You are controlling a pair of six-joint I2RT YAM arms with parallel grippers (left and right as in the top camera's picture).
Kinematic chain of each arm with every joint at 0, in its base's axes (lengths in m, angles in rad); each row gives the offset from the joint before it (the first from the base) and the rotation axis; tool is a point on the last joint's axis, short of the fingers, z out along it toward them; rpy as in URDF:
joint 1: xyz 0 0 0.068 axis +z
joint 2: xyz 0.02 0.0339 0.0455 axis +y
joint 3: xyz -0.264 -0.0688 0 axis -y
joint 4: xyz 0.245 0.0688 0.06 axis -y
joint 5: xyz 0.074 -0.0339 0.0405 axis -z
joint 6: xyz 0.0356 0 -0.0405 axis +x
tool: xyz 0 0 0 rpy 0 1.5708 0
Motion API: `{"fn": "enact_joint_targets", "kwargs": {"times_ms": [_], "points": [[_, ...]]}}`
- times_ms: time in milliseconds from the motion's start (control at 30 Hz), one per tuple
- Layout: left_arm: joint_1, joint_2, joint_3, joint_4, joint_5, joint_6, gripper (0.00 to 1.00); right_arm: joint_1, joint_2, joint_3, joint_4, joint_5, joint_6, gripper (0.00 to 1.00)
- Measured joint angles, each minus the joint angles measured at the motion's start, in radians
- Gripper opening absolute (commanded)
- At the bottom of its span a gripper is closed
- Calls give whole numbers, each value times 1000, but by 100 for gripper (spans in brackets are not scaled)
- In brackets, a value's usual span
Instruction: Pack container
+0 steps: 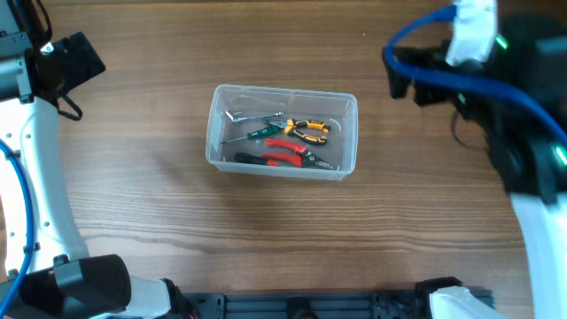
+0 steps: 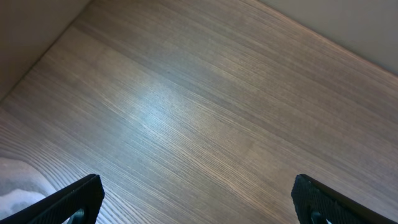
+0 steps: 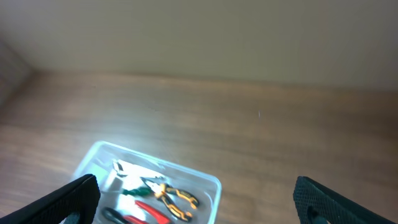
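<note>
The container [image 1: 282,92] is a clear plastic tub in the middle of the wooden table. In it lie orange-handled pliers [image 1: 306,130], red-handled pliers [image 1: 283,152], a green-handled screwdriver [image 1: 260,133] and a small metal tool [image 1: 237,115]. The container also shows in the right wrist view [image 3: 211,185] with the orange pliers [image 3: 171,195]. My left gripper [image 2: 199,200] is open and empty over bare table at the far left. My right gripper [image 3: 198,199] is open and empty, up at the far right, apart from the container.
The left arm [image 1: 35,151] runs along the left edge and the right arm [image 1: 523,133], with a blue cable [image 1: 478,84], along the right edge. A black rail [image 1: 301,306] lies at the front edge.
</note>
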Motion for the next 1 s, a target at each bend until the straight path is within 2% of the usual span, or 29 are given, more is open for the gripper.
{"fn": "enact_joint_targets", "kwargs": {"times_ms": [67, 133, 233, 300, 400, 533, 700, 1000], "points": [[0, 0, 0, 1, 0, 0, 100, 0, -111, -10, -1, 31, -48, 100], [0, 0, 0, -1, 0, 0, 100, 0, -238, -120, 70, 60, -146, 100], [0, 0, 0, -2, 4, 0, 100, 0, -452, -402, 224, 77, -269, 100], [0, 0, 0, 0, 6, 0, 100, 0, -636, -682, 326, 84, -304, 100], [0, 0, 0, -2, 7, 0, 100, 0, -894, -1038, 447, 89, -314, 100], [0, 0, 0, -1, 7, 0, 100, 0, -1146, -1344, 501, 98, -195, 100], [0, 0, 0, 0, 7, 0, 100, 0, -1227, -1450, 500, 113, -114, 100], [0, 0, 0, 0, 7, 0, 100, -4, -1228, -1492, 513, 135, -107, 100]]}}
